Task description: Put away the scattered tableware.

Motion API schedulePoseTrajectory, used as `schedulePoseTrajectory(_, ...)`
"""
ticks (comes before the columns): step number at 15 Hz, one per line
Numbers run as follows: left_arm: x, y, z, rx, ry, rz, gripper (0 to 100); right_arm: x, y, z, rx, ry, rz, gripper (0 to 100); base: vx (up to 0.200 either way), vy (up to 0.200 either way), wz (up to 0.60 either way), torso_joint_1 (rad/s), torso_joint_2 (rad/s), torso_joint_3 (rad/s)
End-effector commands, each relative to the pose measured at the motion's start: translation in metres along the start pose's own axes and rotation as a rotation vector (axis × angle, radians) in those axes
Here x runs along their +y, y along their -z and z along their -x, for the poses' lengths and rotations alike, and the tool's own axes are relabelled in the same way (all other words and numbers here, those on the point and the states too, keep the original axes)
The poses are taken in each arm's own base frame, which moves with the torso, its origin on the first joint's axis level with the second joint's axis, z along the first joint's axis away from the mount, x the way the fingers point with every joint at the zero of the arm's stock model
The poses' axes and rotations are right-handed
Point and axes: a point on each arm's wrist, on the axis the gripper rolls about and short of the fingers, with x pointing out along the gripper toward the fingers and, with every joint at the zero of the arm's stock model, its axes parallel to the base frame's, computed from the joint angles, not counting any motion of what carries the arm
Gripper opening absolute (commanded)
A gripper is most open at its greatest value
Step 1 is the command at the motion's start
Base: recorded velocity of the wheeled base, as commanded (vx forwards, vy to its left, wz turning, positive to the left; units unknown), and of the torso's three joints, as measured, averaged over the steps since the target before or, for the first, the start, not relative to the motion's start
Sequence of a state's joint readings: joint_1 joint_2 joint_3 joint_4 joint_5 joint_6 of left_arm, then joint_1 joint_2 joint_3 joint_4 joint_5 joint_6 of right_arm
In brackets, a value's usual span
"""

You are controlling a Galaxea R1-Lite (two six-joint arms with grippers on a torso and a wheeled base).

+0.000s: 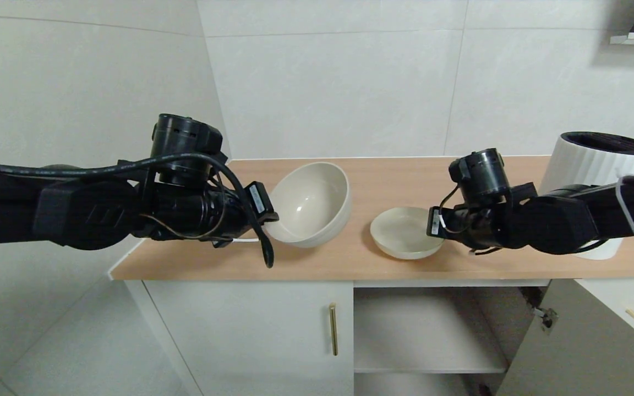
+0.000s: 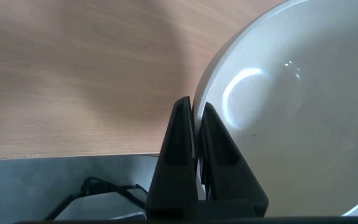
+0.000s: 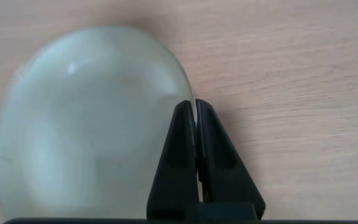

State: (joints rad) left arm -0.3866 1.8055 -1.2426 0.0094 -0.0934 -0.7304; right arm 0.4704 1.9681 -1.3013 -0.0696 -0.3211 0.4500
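On the worktop (image 1: 361,256), the left tool (image 2: 194,106) is clamped on the rim of the tilted bowl (image 1: 311,203); the right tool (image 3: 196,106) pinches the rim of the dish (image 1: 405,231). Both pieces look rigid, glazed, slippery and breakable, so firm rim grips suit them.

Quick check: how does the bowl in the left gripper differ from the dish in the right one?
The bowl is larger and deep; the dish is smaller and shallow. The bowl is tipped steeply, opening facing the head camera; the dish lies nearly level, low at the counter. Both are plain off-white, rims pinched by the left gripper and right gripper.
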Motion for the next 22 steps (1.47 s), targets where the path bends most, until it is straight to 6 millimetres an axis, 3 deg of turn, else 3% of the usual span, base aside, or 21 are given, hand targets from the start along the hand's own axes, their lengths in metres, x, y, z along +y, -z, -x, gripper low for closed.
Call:
schedulePoseTrajectory(1, -0.001, -0.001, 0.011, -0.013, 0.011, 0.0, 0, -0.002, -0.012, 0.023, -0.033, -0.046, -0.018, 0, 0.0, 0.0, 0.0, 0.0, 0.0, 0.0)
schedulePoseTrajectory(5, 0.006, 0.01, 0.05, -0.033, 0.022, -0.044, 0, -0.017, -0.025, 0.085, -0.035, -0.138, -0.033, 0, 0.0, 0.0, 0.0, 0.0, 0.0, 0.0)
schedulePoseTrajectory(9, 0.009, 0.016, 0.083, -0.063, 0.052, -0.063, 0, -0.035, -0.017, 0.132, 0.04, -0.231, -0.02, 0, 0.0, 0.0, 0.0, 0.0, 0.0, 0.0)
schedulePoseTrajectory(16, 0.025, 0.044, 0.131, -0.073, 0.088, -0.085, 0, -0.054, 0.019, 0.145, 0.156, -0.193, 0.024, 0, 0.0, 0.0, 0.0, 0.0, 0.0, 0.0)
schedulePoseTrajectory(18, 0.032, 0.054, 0.137, -0.048, 0.1, -0.104, 0, -0.06, 0.028, 0.151, 0.181, -0.214, 0.042, 0, 0.0, 0.0, 0.0, 0.0, 0.0, 0.0)
schedulePoseTrajectory(22, 0.038, 0.06, 0.13, -0.022, 0.079, -0.113, 0, -0.066, 0.037, 0.154, 0.201, -0.213, 0.048, 0, 0.0, 0.0, 0.0, 0.0, 0.0, 0.0)
